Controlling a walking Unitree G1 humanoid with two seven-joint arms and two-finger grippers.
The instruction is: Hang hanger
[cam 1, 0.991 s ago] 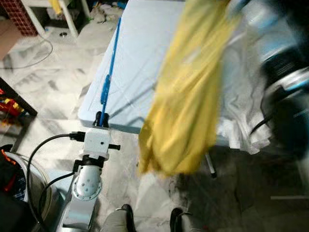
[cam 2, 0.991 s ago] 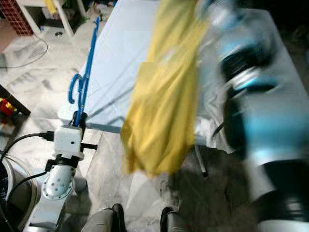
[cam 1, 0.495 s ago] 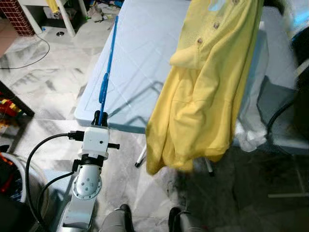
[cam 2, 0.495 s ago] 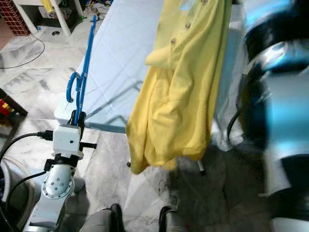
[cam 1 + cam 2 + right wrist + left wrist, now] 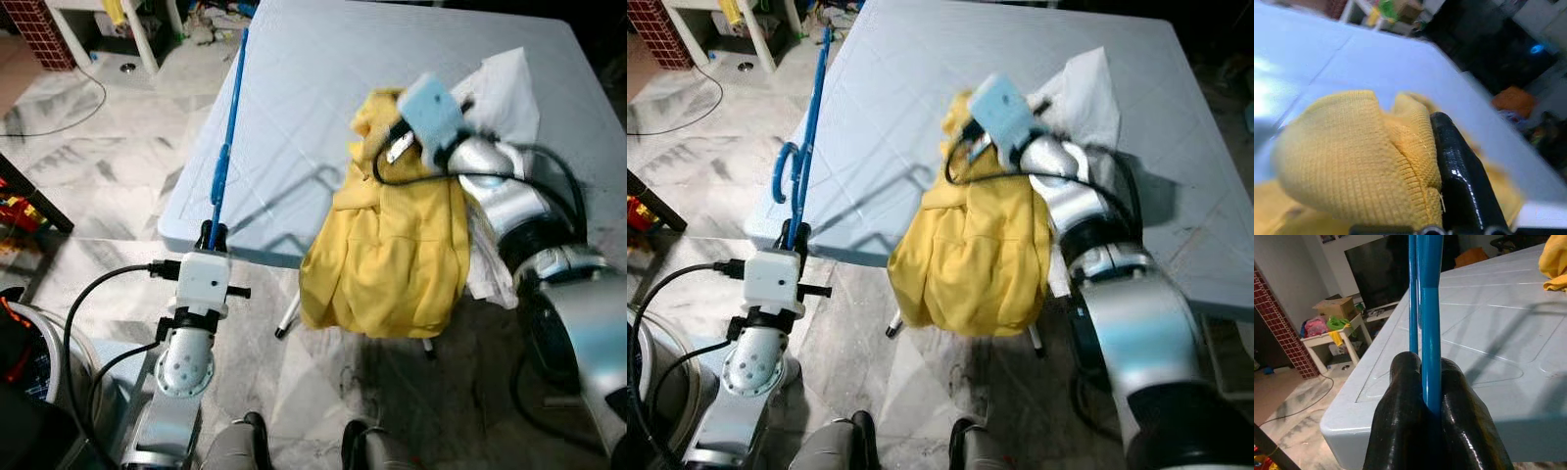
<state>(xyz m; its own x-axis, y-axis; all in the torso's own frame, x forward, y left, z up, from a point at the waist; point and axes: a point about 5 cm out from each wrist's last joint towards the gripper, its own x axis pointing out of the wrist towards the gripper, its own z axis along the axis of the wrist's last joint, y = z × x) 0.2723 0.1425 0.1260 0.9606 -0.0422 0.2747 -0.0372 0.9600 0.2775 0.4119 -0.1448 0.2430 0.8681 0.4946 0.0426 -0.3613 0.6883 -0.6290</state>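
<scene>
We hold a slim blue plastic hanger (image 5: 227, 147) in our left gripper (image 5: 1431, 404), the two black fingers (image 5: 1400, 382) pinched tight on its lower end so that it stands nearly upright, its long bar running up over the near left corner of the pale blue plastic folding table (image 5: 313, 88). In the right eye view the hanger's curved hook (image 5: 781, 171) shows partway down the bar, just off the table's left edge. Our right gripper (image 5: 392, 147) is over the front half of the table, clamped on a bunched fold of a yellow knitted cardigan (image 5: 392, 259); in the right wrist view one black finger (image 5: 1462, 176) presses against the ribbed knit (image 5: 1352, 161) and the other finger is buried in the cloth. The upper part of the cardigan lies on the tabletop under our right gripper, while its lower part drapes over the table's front edge and hangs toward the marbled grey tile floor (image 5: 108, 166). The hanger and the cardigan are well apart, the hanger at the table's left, the cardigan nearer its middle. A crumpled white cloth (image 5: 500, 83) lies on the table just beside the cardigan, partly under our right arm. A low white side table (image 5: 1334, 340) strewn with clutter stands beyond the table's far left corner.
</scene>
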